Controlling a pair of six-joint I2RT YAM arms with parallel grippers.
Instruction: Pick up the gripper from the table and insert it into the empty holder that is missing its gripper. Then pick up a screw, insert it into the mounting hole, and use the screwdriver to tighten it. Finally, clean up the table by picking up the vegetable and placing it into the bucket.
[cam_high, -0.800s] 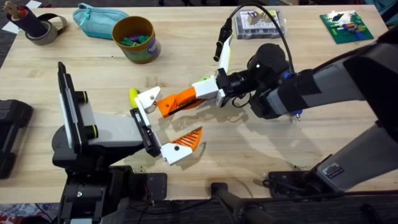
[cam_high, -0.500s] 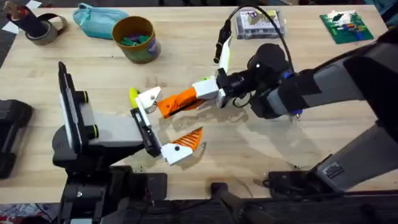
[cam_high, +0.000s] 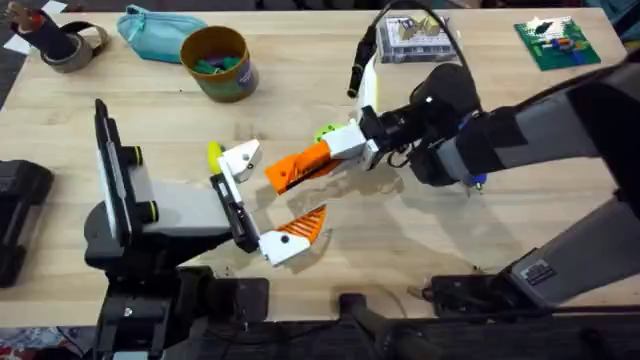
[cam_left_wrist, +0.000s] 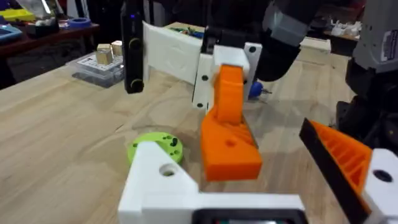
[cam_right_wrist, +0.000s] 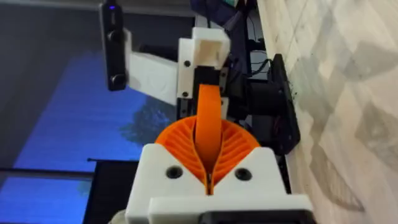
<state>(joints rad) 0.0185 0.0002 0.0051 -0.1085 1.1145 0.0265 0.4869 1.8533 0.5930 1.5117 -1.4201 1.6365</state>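
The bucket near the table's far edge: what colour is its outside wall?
Mustard yellow. The bucket shows best in the overhead view, with small coloured items inside.

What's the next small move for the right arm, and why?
Probably ease the right pincer toward the holder. It is shut on the gripper, whose free end sits just short of the holder's white mount, roughly in line with it. The left wrist view shows bare table between them.
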